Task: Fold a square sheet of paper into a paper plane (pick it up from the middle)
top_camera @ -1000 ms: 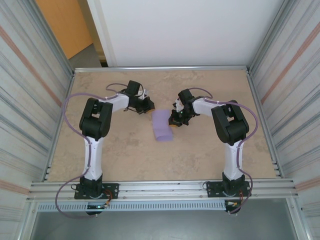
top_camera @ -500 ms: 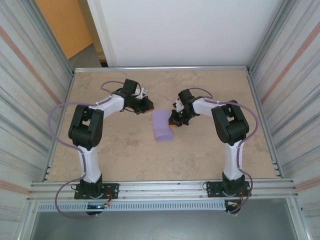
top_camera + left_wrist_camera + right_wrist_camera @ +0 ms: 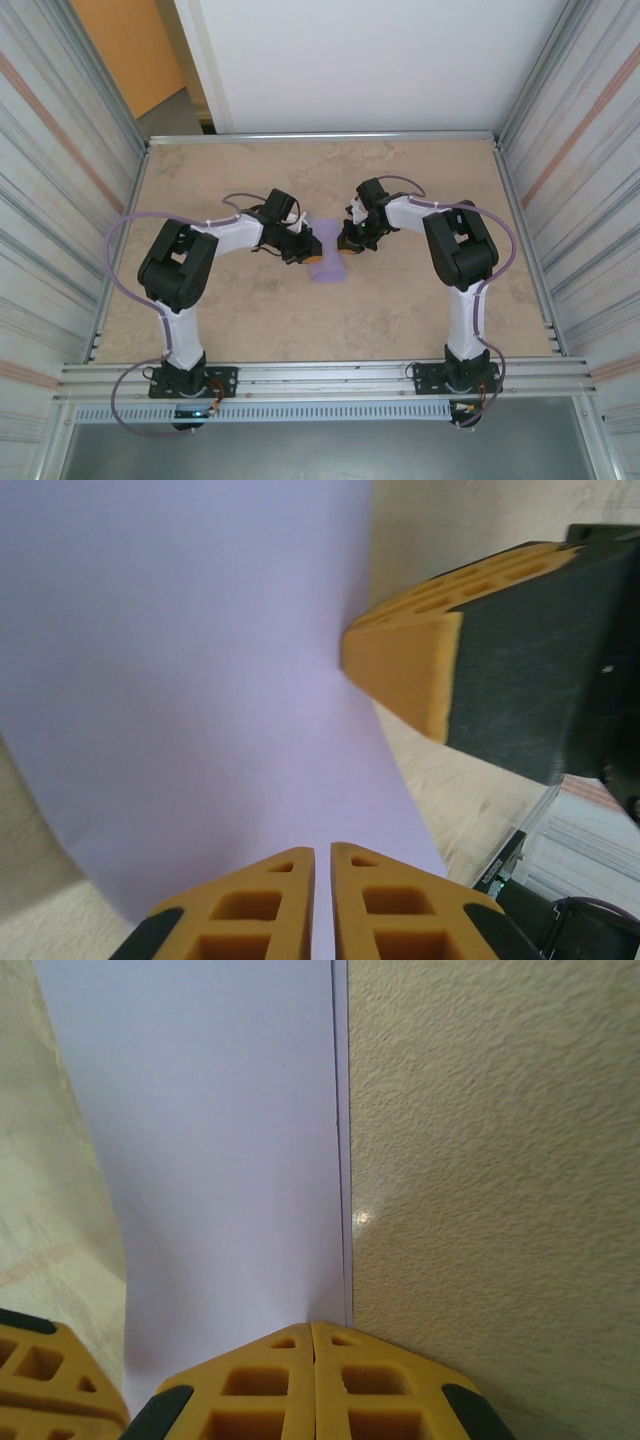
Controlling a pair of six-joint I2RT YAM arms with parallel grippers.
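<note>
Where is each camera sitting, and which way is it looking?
Top external: high above and behind the bases, facing down at the table; left arm and right arm show, left gripper and right gripper meeting on the lilac paper.
Left wrist: on the left arm, looking past its slightly open gripper onto the paper; the right gripper's finger is opposite.
Right wrist: on the right arm, looking past its shut gripper at the paper's edge on the table.
Shared: both wrist views see the same paper.
</note>
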